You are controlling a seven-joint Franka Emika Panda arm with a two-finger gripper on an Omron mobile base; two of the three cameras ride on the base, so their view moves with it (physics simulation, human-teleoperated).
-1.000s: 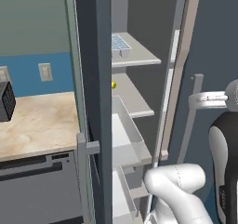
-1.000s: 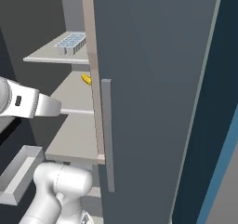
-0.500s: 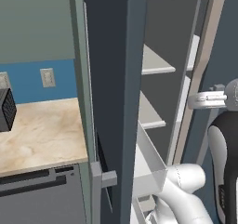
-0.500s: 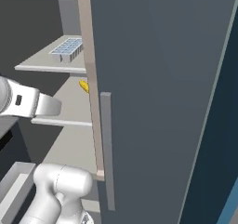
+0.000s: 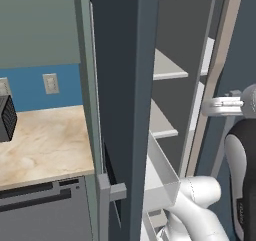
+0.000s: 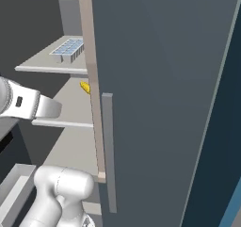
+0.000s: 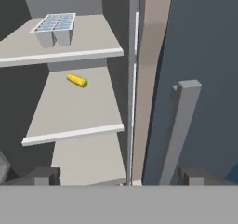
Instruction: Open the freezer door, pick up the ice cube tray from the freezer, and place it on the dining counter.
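Left base view: freezer door [image 5: 122, 85] stands swung out, edge-on to the camera, its bar handle [image 5: 107, 200] low on the near side. Behind it the freezer [image 5: 172, 70] is open: grey shelves, a light bin below. Worktop [image 5: 45, 145] sits left of the door, unrelated to the job.

Right base view: tray [image 6: 69, 49] sits on the upper shelf, towards the back left, flat, nothing on it. Yellow item [image 6: 84, 86] lies one shelf down, well apart from the tray. The plain door [image 6: 164, 80] with its own handle [image 6: 108, 150] blocks the right side.

Hand view: gripper [image 7: 118, 175] is wide open, nothing between the fingertips, holding nothing. It hangs low in front of the shelves, well apart from the tray [image 7: 55, 28], which is up and to the left on the upper shelf. Plain door edge is close on the right.

Handling, my read: tray looks like thin rigid plastic, light, likely slick. Rim and cell walls are the only purchase. Best bet is pinching across the narrow width at mid-length so it stays level. An end grip would probably let it tip. No shelf above the tray; approach from the front and keep clear of the door edge.
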